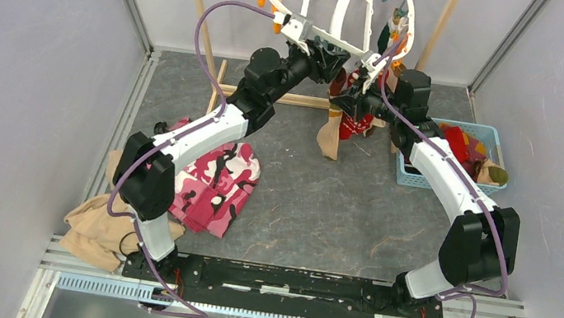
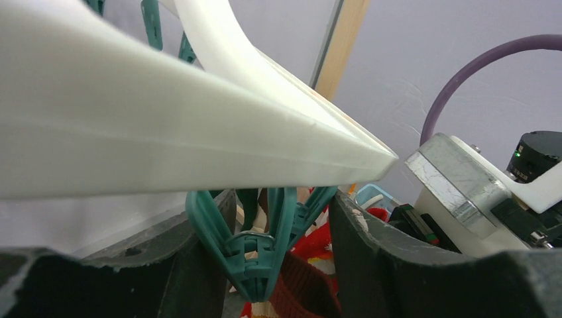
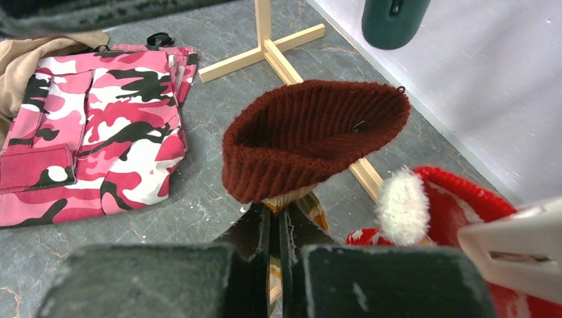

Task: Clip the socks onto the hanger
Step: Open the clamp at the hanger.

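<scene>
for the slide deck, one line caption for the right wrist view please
Right pincer pinching the cuff of a dark red knit sock above the wooden rack base, with the pink camouflage cloth off to the left.

Two robot arms are showing, each ending in one hand: the left hand (image 1: 317, 45) and the right hand (image 1: 363, 77). One white hanger (image 1: 342, 5) is hanging at 12 o'clock. One blue basket (image 1: 491, 137) is sitting at 3 o'clock. One pink camouflage cloth (image 1: 217, 183) and one tan cloth (image 1: 94, 228) are lying at 8 o'clock. The socks are overlapping too much for counting.
</scene>
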